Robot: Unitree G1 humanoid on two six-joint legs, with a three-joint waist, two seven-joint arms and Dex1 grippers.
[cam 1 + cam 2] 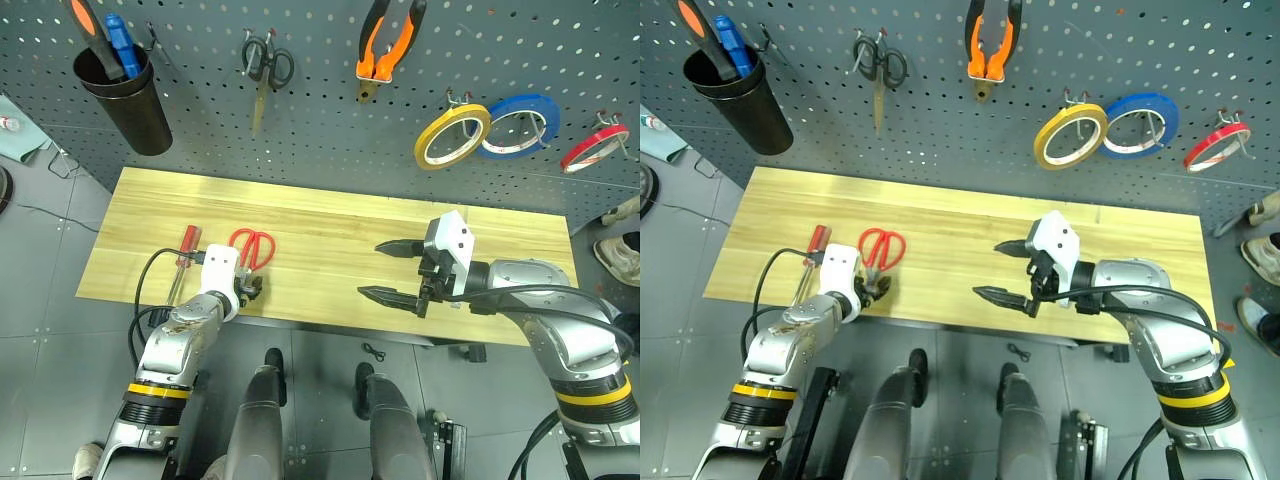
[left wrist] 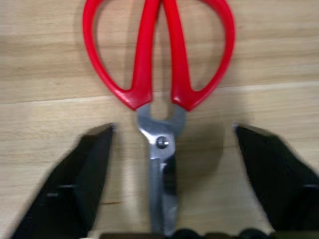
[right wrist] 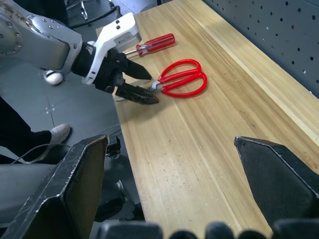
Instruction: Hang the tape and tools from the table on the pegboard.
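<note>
- Head views: we see the red-handled scissors (image 1: 253,247) lying on the tabletop (image 1: 330,225) near its front left edge, the red-handled screwdriver (image 1: 184,250) just beside them. Our left pincer (image 1: 252,290) sits low at the scissors' blade end, fingers spread to either side of the blades. Our right pincer (image 1: 392,270) hovers over the tabletop's middle, spread wide and gripping nothing. On the pegboard (image 1: 330,120) hang the pliers (image 1: 388,40) and the yellowish tape (image 1: 452,136).
- Left wrist view: the scissors' blades (image 2: 162,189) lie between both black fingers (image 2: 75,184), gaps on each side.
- Right wrist view: we see the left pincer (image 3: 142,85) straddling the blades.
</note>
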